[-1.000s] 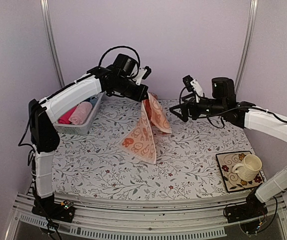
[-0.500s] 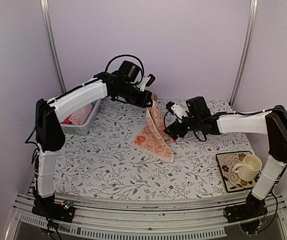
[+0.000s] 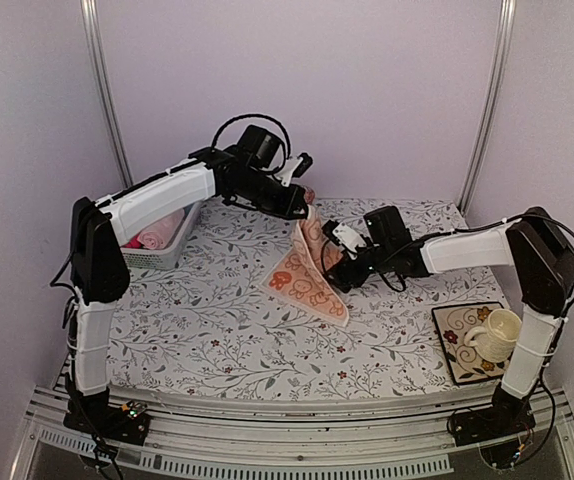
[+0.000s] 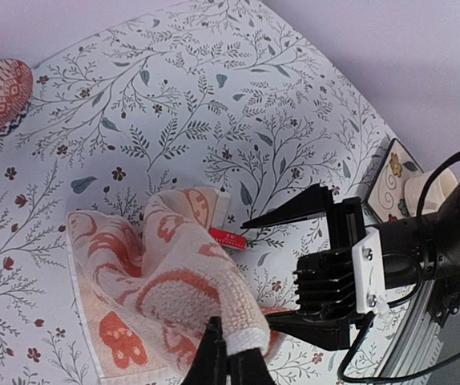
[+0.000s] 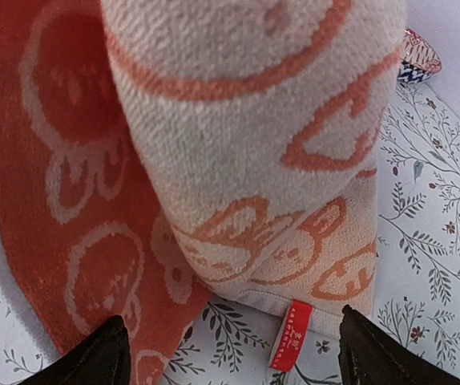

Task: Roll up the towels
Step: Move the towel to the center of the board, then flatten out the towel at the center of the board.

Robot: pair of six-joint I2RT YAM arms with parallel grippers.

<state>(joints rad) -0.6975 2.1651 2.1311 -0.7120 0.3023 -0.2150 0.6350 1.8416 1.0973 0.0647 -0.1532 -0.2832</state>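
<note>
Peach towel (image 3: 305, 280) hangs from the left fingers (image 3: 303, 206) pinching its top corner, lower edge on the tabletop (image 3: 217, 330), with the basket (image 3: 167, 258) at 10 o'clock and the cup (image 3: 497, 335) at 4 o'clock well apart. Left wrist: the pinch looks thin, so a tug may free it. Right wrist: the right fingers (image 5: 106, 357), spread, straddle bunched folds and may catch several layers.

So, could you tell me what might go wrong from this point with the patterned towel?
The left gripper pinches only a small corner of the towel, so it may slip out. The open right gripper faces folded, overlapping layers near the red tag; it could catch both layers, or just the tag.
</note>
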